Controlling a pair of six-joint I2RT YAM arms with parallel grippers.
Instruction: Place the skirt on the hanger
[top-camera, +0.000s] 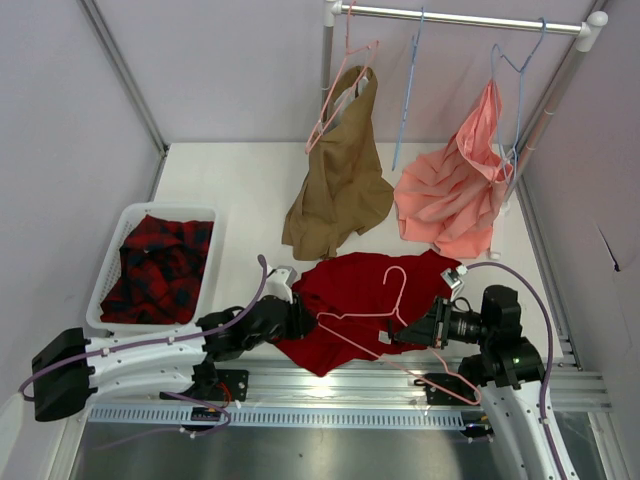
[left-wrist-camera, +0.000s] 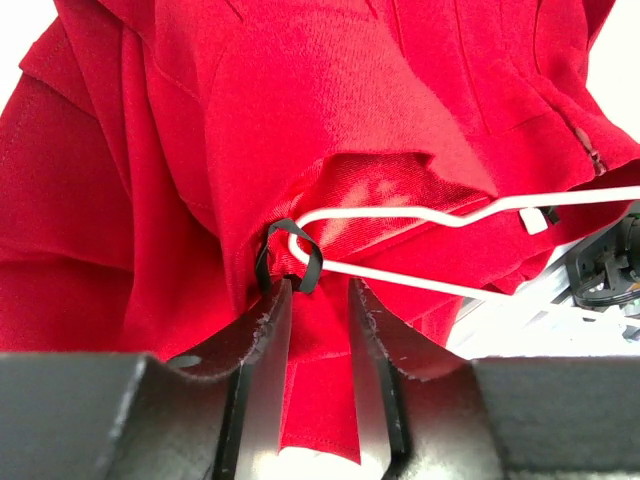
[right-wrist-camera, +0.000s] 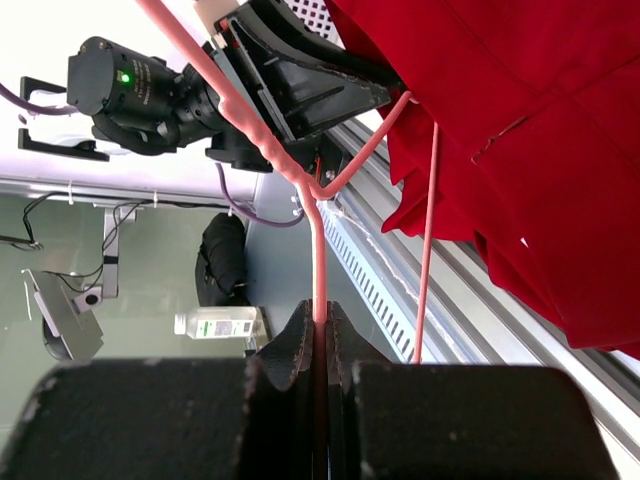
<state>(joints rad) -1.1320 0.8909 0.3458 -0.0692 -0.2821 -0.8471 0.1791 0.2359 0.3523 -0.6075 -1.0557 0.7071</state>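
Note:
The deep-red skirt lies crumpled on the table in front of the arms. The pale-pink hanger lies across it, hook pointing away. My left gripper is at the skirt's left edge. In the left wrist view its fingers are part open with nothing gripped between them, and a black loop sits round the hanger's end. My right gripper is shut on the hanger's wire, next to the skirt's edge.
A white basket with a red-and-black plaid garment stands at the left. On the rail at the back hang a tan garment, a salmon-pink garment and a light-blue hanger. A metal track runs along the near edge.

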